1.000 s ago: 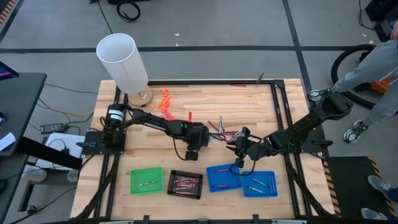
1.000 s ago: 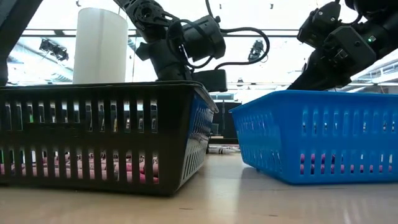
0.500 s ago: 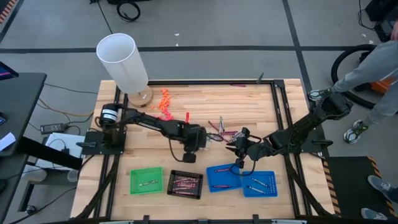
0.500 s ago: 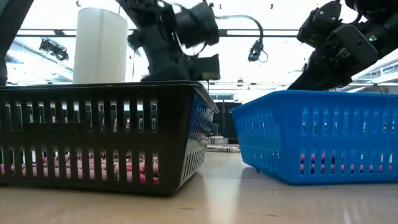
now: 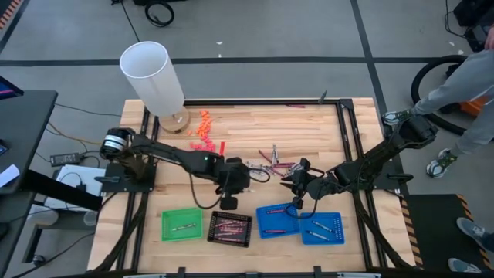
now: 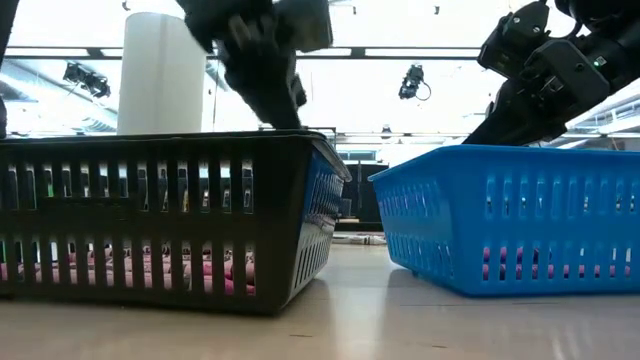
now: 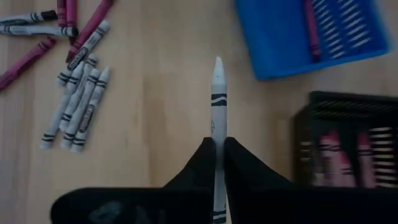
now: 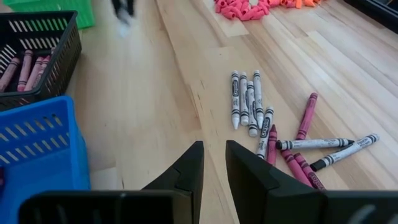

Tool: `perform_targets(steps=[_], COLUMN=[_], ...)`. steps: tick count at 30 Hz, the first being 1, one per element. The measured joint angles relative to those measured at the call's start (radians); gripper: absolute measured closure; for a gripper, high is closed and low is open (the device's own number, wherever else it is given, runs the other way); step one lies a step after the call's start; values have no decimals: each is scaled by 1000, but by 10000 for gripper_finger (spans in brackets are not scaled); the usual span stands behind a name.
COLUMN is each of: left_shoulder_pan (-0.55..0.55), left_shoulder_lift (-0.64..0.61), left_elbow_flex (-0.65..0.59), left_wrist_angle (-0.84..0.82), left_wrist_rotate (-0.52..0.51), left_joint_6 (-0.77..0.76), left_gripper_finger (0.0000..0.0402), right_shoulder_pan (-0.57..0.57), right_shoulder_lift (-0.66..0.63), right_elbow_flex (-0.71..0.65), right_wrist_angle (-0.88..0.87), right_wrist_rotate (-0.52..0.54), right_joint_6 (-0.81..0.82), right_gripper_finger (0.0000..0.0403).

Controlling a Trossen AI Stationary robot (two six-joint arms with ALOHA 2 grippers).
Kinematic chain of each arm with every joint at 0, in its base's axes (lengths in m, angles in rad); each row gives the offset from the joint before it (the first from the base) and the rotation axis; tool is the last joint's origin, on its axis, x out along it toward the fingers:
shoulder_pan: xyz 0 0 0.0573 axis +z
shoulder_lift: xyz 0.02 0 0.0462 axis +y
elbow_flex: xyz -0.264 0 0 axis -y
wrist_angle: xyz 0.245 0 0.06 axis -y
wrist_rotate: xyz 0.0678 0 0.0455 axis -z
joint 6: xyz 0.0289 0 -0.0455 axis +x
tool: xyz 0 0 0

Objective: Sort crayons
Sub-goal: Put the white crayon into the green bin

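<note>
My left gripper point(image 7: 219, 146) is shut on a silver-grey crayon point(image 7: 218, 99). In the high view it point(image 5: 229, 202) hangs just beyond the black tray's point(image 5: 230, 228) far edge. Loose silver-grey and maroon crayons point(image 5: 274, 161) lie flat on the table between the two arms. More crayons lie in the black tray point(image 7: 348, 168), the green tray point(image 5: 181, 224) and the two blue trays point(image 5: 278, 220). My right gripper point(image 8: 212, 163) stands open beside the loose crayons point(image 8: 249, 106), above the blue tray's far edge, with nothing between its fingers. My left gripper pinches the crayon's rear part point(image 7: 218, 134) between its two fingers. The crayon lies along the fingers, and its pointed front half sticks out beyond the fingertips. The fingers slant down from above. The crayon is lifted clear of the table, tip point(image 7: 218, 63) forward.
A tall white cylinder point(image 5: 152, 77) stands at the table's far left corner. Chunky orange and pink pieces point(image 5: 202, 127) lie next to it. A person point(image 5: 471, 85) stands beyond the table's right edge. Bare wood shows between the loose crayons and the trays.
My left gripper has risen and gone from the loose crayons toward the near edge and a little left, to the black tray's far side, carrying the silver-grey crayon clear of the table. My right gripper has kept still.
</note>
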Motion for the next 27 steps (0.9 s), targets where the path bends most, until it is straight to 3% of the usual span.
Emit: perform_targets(steps=[21, 27], left_shoulder_pan=[-299, -410], left_shoulder_lift=[-144, -155], left_elbow_flex=[5, 3], left_wrist_angle=[-302, -432], left_wrist_rotate=[-3, -99], left_joint_6=[-389, -502], left_gripper_finger=[382, 381], right_shoulder_pan=[14, 14], right_shoulder_lift=[0, 0], right_elbow_flex=[0, 0], right_wrist_angle=[-10, 4], right_wrist_rotate=[0, 0], right_joint_6=[45, 51], right_gripper_finger=[325, 325])
